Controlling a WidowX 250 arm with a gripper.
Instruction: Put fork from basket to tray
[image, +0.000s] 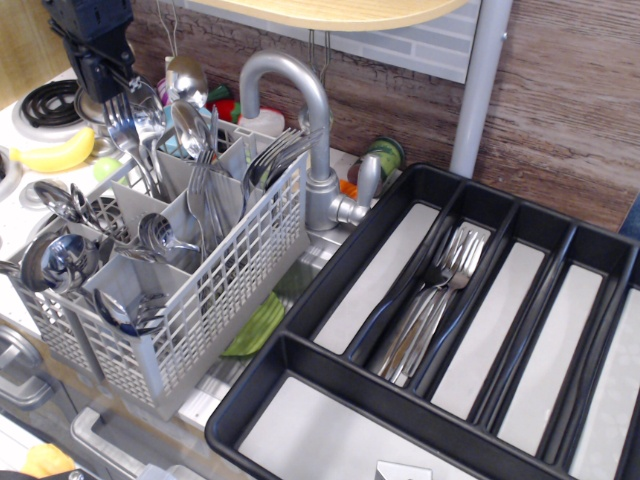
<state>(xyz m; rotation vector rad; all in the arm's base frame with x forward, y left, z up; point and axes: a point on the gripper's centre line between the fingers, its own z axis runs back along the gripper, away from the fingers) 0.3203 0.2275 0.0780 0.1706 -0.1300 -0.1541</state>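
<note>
The light grey lattice basket (220, 290) stands left of centre, full of steel cutlery. My black gripper (106, 86) is above its far left corner and looks shut on the tine end of a fork (128, 135). The fork's handle slants down into a back compartment. More forks (275, 155) stand in the compartment by the tap. The large black tray (330, 365) fills the right side. Several forks (430, 300) lie in its second long compartment, and the other compartments show bare pale floors.
A grey curved faucet (305, 100) rises between basket and tray. Spoons and ladles (60, 255) fill the basket's near left compartments. A banana (55, 152) and a stove coil (42, 100) lie at far left. A green object (258, 325) lies under the basket's right corner.
</note>
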